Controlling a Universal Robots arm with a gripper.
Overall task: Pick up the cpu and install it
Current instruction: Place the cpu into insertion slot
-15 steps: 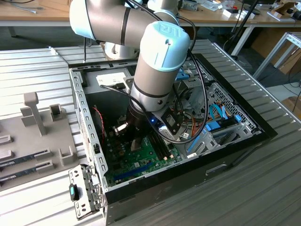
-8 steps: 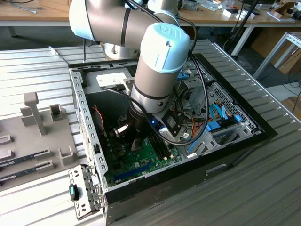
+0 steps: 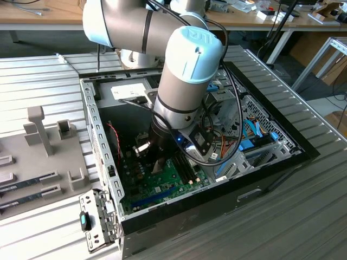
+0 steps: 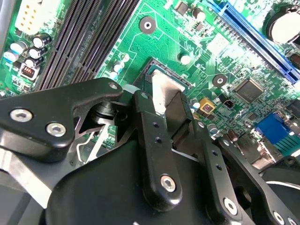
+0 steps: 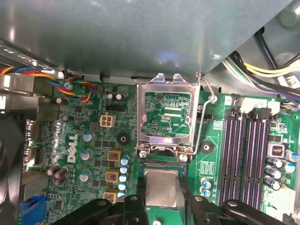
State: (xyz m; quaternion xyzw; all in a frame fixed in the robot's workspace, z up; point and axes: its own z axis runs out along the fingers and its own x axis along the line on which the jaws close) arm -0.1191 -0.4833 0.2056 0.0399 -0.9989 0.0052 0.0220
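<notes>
The cpu (image 5: 161,186), a small square chip with a silvery metal top, sits low over the socket (image 4: 154,65) on the green motherboard (image 5: 93,140). My gripper (image 5: 162,193) is closing on it, one black finger (image 4: 146,136) at each of two opposite edges. Its metal top (image 4: 164,89) shows between the fingers in both wrist views. The socket's metal load plate (image 5: 166,115) stands flipped open beside the chip, with its wire lever (image 5: 201,117) raised. In the exterior view the gripper (image 3: 157,162) reaches down into the open computer case (image 3: 97,141). Whether the chip rests fully in the socket I cannot tell.
Black memory slots (image 5: 248,154) run beside the socket, and capacitors (image 5: 123,168) stand close to it. Coloured cable bundles (image 5: 70,82) and the case's grey wall (image 5: 140,33) are nearby. A grey tray (image 3: 38,157) with memory sticks lies at the exterior view's left.
</notes>
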